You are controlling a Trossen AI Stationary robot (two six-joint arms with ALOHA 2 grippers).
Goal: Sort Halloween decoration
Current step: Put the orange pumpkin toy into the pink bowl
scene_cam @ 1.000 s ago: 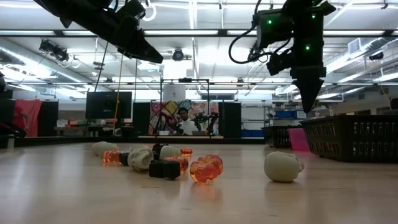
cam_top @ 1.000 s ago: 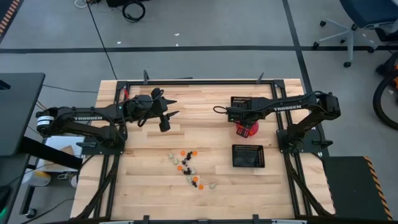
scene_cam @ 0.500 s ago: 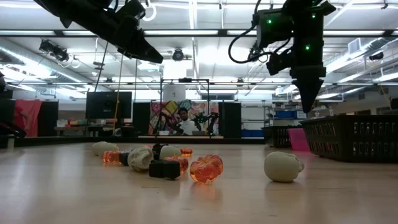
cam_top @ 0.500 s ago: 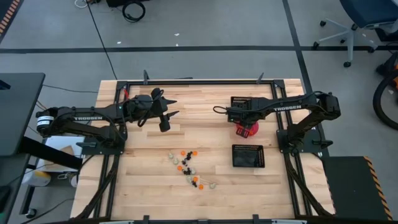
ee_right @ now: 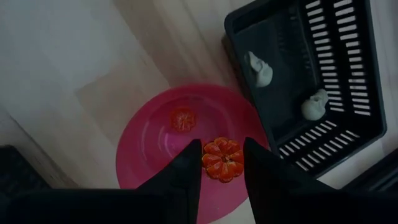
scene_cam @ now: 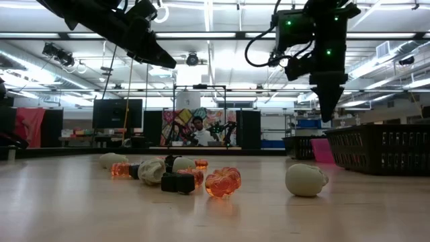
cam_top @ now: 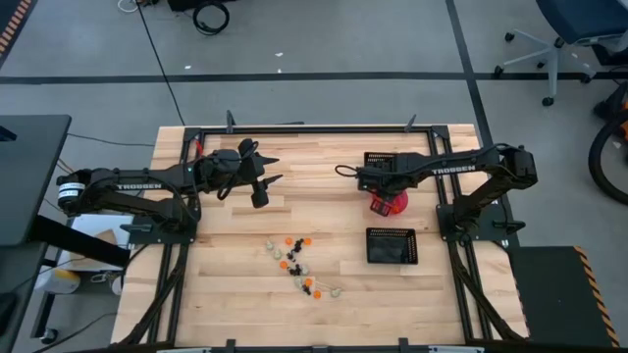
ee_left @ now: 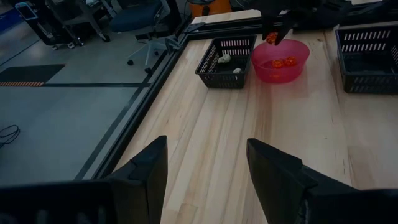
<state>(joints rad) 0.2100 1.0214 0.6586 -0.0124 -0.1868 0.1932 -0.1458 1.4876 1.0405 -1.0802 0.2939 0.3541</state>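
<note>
this is a robotics lab or workshop hall: a wooden table point(cam_top: 324, 211) in a black metal frame point(cam_top: 304, 128) stands on grey taped floor, office chairs point(cam_top: 569, 39) wait nearby, and long ceiling strip lights point(scene_cam: 201, 37), shelving and a seated person point(scene_cam: 199, 131) fill the background.

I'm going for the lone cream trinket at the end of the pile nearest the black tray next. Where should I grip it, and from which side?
Take the cream trinket across its rounded body, coming straight down from above. It lies apart from the other pieces, so fingers likely fit on both flanks. Avoid the small knob on the tray side; it looks too slim to hold.
</note>
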